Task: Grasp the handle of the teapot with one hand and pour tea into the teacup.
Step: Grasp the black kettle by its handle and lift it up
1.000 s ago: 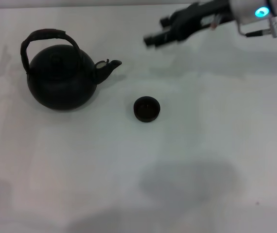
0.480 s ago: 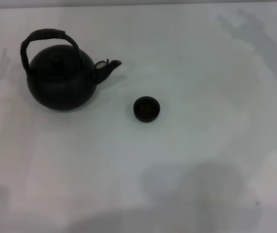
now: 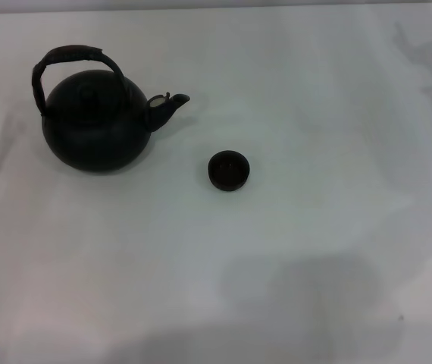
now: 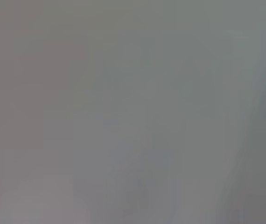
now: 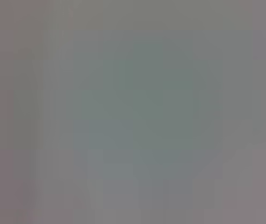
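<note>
one teapot [image 3: 95, 125], one teacup [image 3: 229, 170], apart on table [image 3: 314, 265]; neither hand visible.

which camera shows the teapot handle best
The head view. There the handle arches in full over the teapot, which stands upright on the white table with its spout toward the teacup. The left and right wrist views show only a blank grey field, with no handle in them.

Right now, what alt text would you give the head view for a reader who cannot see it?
A large round black teapot stands upright on a white table, its arched handle raised and its spout pointing toward a tiny dark teacup standing apart from it. No gripper is in view.
</note>
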